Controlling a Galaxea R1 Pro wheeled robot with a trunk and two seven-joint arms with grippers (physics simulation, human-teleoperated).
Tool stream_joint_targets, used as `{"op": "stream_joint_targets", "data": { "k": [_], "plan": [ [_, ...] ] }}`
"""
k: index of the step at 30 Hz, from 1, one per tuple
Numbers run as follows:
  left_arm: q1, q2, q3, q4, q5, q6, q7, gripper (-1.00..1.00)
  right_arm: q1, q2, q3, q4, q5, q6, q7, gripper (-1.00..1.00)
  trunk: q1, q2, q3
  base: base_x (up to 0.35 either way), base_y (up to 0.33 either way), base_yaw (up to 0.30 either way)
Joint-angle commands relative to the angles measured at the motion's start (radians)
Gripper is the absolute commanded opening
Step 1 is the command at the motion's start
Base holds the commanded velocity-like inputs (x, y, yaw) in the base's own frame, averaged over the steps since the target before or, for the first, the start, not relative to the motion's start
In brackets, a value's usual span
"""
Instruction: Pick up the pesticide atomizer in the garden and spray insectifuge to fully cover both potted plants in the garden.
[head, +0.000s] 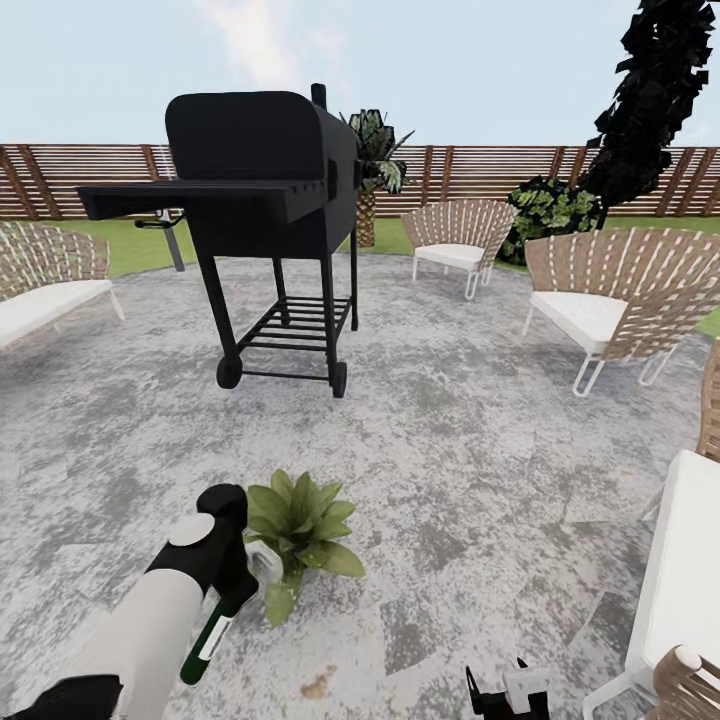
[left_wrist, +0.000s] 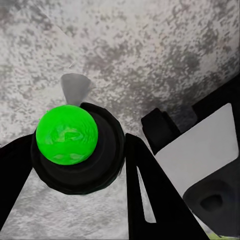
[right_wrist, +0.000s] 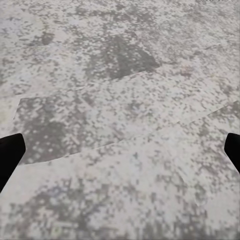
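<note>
Between the two dark fingers of my left claw (left_wrist: 80, 165) sits the pesticide atomizer (left_wrist: 67, 134), seen from its bright green end in the left wrist view, with a dark round collar around it; the fingers stand on both sides of it and seem to press it, so I judge that this claw grips the bottle. From the head view the same bottle (head: 212, 632) hangs under my left arm, dark green with a white label strip, tilted, and just beside one potted plant (head: 298, 522) that stands on the grey patio (head: 450, 470). So the first part of the task, picking up the bottle, looks done. Whether any spray has reached this plant I cannot tell, because no mist or wet mark is visible on the leaves. Which end of the bottle is the nozzle I also cannot tell, so I am not sure it points to the plant. A second small pot I do not find among the black grill (head: 265, 200), the chairs (head: 600, 300) and the fence (head: 480, 170), so that one is still to be found and sprayed. At the lower edge hangs my right claw (head: 508, 690); its finger tips stand wide apart in the right wrist view, holding nothing.
</note>
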Motion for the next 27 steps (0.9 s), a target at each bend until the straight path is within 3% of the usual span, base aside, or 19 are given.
{"op": "stream_joint_targets", "data": {
  "k": [1,15,20,24,27],
  "plan": [
    [-0.005,-0.002,0.005,-0.001,-0.01,0.014,-0.009,-1.0,0.0,0.0,0.009,0.0,-0.008,-0.002,-0.003,1.0,0.0,0.0,-0.001,0.0,0.0,0.0],
    [-0.004,-0.019,-0.003,0.01,-0.012,0.016,-0.009,-1.0,0.0,0.0,0.009,0.001,-0.008,-0.002,-0.003,1.0,0.0,0.0,-0.001,0.0,0.0,0.0],
    [-0.021,-0.056,-0.005,0.002,-0.013,0.017,-0.009,-1.0,0.0,0.0,0.009,0.001,-0.007,-0.002,-0.003,1.0,0.0,0.0,-0.001,0.0,0.0,0.0],
    [-0.075,-0.07,-0.009,0.003,-0.017,0.017,-0.009,-1.0,0.0,0.0,0.009,0.001,-0.007,-0.002,-0.003,1.0,0.0,0.0,-0.001,0.0,0.0,0.0],
    [-0.099,-0.085,-0.051,0.01,-0.019,0.013,-0.009,-1.0,0.0,-0.001,0.009,0.001,-0.007,-0.002,-0.003,1.0,0.0,0.0,-0.001,0.0,0.0,0.0]
  ]
}}
